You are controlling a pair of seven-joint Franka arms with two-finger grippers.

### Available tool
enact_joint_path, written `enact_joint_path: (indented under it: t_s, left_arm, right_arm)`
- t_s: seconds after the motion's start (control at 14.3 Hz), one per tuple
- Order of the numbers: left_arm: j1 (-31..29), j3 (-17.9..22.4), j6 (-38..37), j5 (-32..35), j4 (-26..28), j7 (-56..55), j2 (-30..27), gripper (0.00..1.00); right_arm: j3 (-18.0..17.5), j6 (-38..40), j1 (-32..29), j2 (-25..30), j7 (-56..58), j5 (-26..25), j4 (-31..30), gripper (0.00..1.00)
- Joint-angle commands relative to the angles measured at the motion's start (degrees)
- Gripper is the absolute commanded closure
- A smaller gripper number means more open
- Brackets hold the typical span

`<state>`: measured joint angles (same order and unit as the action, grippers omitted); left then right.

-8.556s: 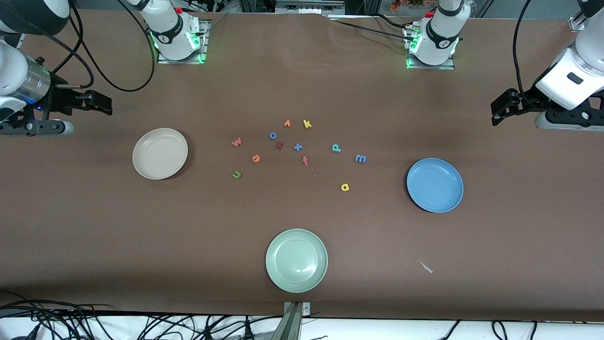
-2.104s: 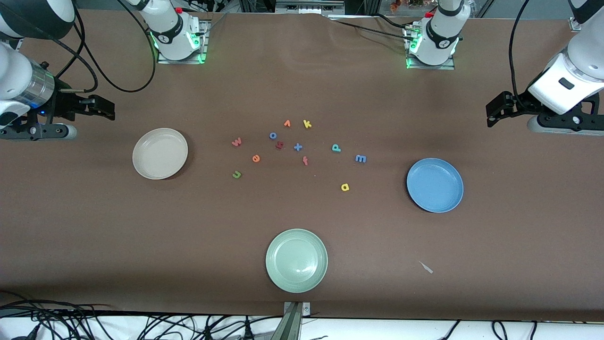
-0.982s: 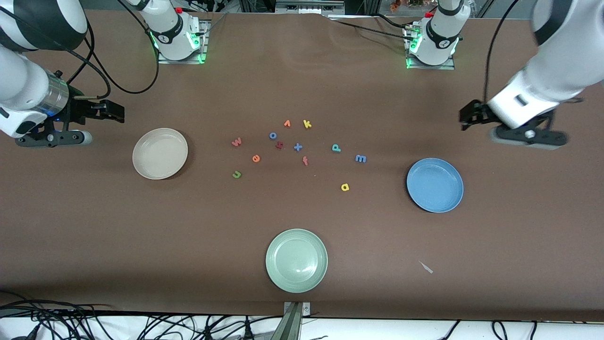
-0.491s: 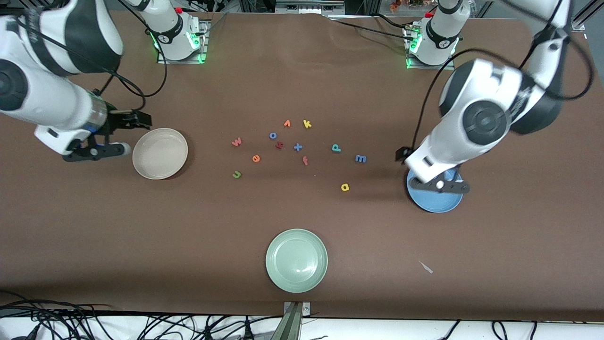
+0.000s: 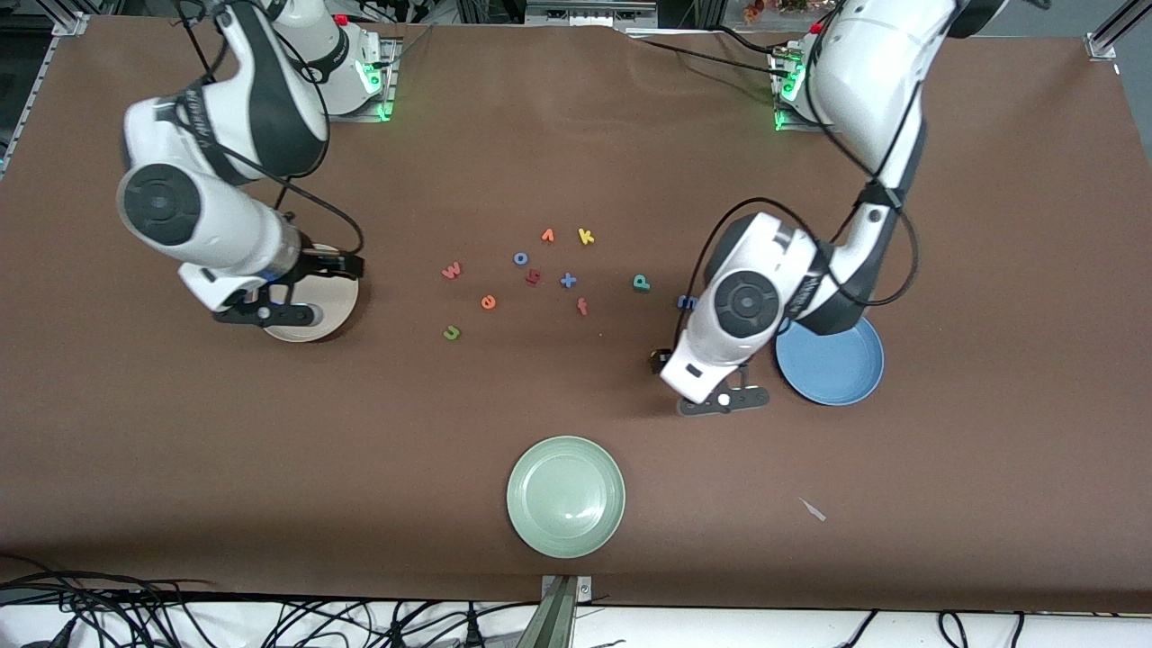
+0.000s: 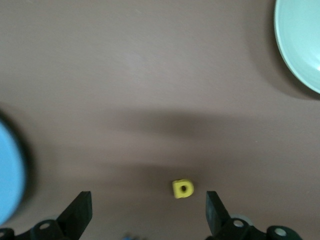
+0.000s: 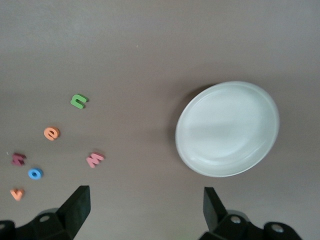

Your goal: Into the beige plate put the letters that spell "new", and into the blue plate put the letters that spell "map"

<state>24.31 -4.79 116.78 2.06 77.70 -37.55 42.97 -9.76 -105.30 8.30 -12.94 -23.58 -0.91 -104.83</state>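
My left gripper [image 6: 147, 217] hangs open over the yellow a [image 6: 183, 189], which lies between its fingers but nearer one of them. The blue plate [image 5: 837, 360] is beside it, partly under the left arm. The blue m [image 5: 684, 302] peeks out from under that arm, and the teal p [image 5: 641, 283] lies in the open. My right gripper [image 5: 346, 264] is open and empty over the beige plate's [image 5: 333, 306] edge that faces the letters. The pinkish w [image 7: 94, 159], orange e [image 7: 51, 133] and green n [image 7: 78, 101] lie on the table beside that plate.
A pale green plate [image 5: 565, 496] sits nearest the front camera. Spare letters cluster mid-table: yellow k [image 5: 586, 237], orange v [image 5: 547, 236], blue o [image 5: 520, 258], dark red s [image 5: 533, 277], a blue plus [image 5: 568, 281], a red f [image 5: 582, 307]. A small scrap [image 5: 813, 509] lies near the front edge.
Both arms have swung in from the table's ends. The left gripper crossed the blue plate to the yellow a; the right gripper came over the beige plate. Both stayed open.
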Motion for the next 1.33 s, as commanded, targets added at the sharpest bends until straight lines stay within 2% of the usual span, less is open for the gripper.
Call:
enact_joint_path:
  t_s: [0.0, 0.35, 0.49, 0.7, 0.98, 1.12, 1.26]
  left_arm:
    - [2.14, 0.57, 0.21, -0.83, -2.11, -0.95, 2.46, 0.0]
    - [3.99, 0.57, 0.29, -0.57, -1.41, -0.69, 6.06, 0.0]
    - [3.99, 0.57, 1.51, -0.13, -1.32, 0.1, 6.86, 0.0]
    - [3.9, 0.57, 6.96, -0.21, 2.1, 0.02, 6.95, 0.0]
    - [3.55, 0.57, 6.97, -0.39, 3.08, 0.1, 6.6, 0.01]
    - [3.55, 0.57, 6.88, -0.57, 3.95, 0.1, 6.42, 0.14]
    - [3.64, 0.57, 6.88, -0.57, 4.22, 0.1, 6.42, 0.36]
  right_arm:
    - [-4.2, -6.82, -0.22, 2.84, -11.98, 0.38, -7.92, 0.0]
    - [-9.47, -22.98, -0.22, 2.66, -32.81, 0.29, -19.78, 0.0]
    - [-10.28, -28.52, -0.04, 1.44, -38.63, 0.2, -22.34, 0.0]
    - [-10.37, -32.06, 0.83, -0.41, -45.66, 0.2, -23.05, 0.0]
    - [-10.28, -35.13, 2.51, -3.31, -51.04, -0.06, -23.05, 0.0]
    - [-10.19, -38.03, 2.68, -4.98, -51.48, -0.06, -22.96, 0.0]
    - [-10.19, -40.58, 2.77, -6.65, -51.83, -0.41, -23.05, 0.0]
